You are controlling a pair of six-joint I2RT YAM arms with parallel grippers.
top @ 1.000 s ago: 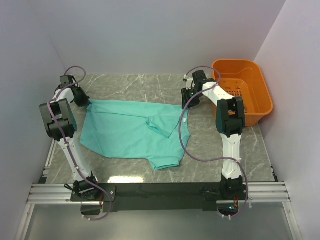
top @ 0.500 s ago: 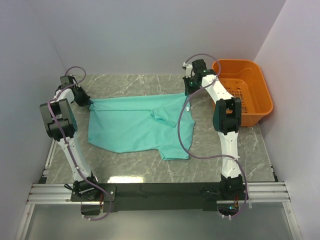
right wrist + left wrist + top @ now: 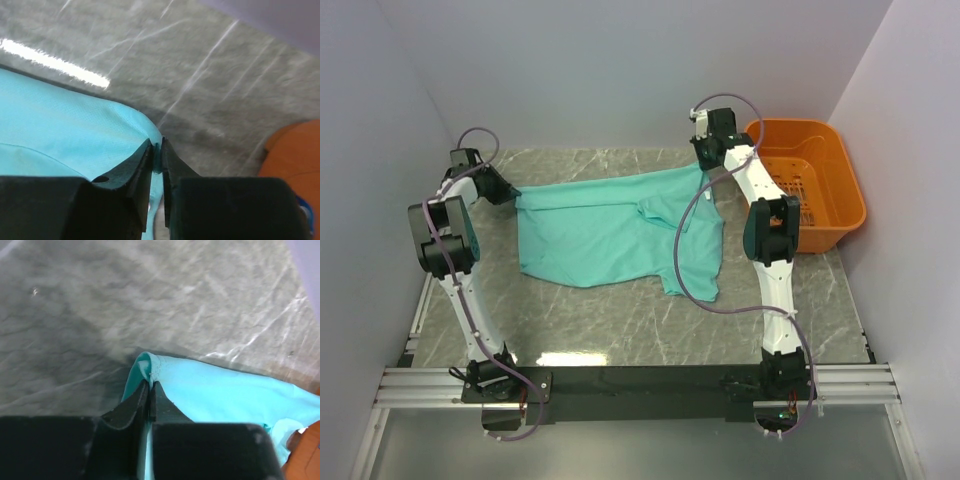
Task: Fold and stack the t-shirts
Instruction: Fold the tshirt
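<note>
Left gripper: the left gripper (image 3: 150, 385) has its jaws pressed together on a thin fold at the very edge of the t-shirt (image 3: 620, 235).
Right gripper: the right gripper (image 3: 156, 146) pinches another edge of the same cloth, with only a narrow lip of fabric between the jaws.
T-shirt position: in the top view it spans the upper middle of the frame, its top edge strung between the two grippers. The body spreads down toward the centre over the bench (image 3: 620, 335).
T-shirt shape: one flap is doubled over near the middle, and the lower right corner hangs lowest in the frame. How much of the cloth is lifted off the bench I cannot tell.
Surroundings: the orange basket (image 3: 810, 185) sits at the upper right, just beside the right arm.
Risk, slip: both holds are shallow, so pulling the arms further apart could drag the hem out of one gripper.
Risk, crease: the doubled flap would likely be laid down as a wrinkle unless it is shaken out.
Risk, snag: the right side of the cloth could catch the basket rim if it swings that way.
Wrist views only: they show how little cloth each pinch holds, which the arms hide from above.
Top view only: it shows the whole outline, the flap and the sagging corner.
</note>
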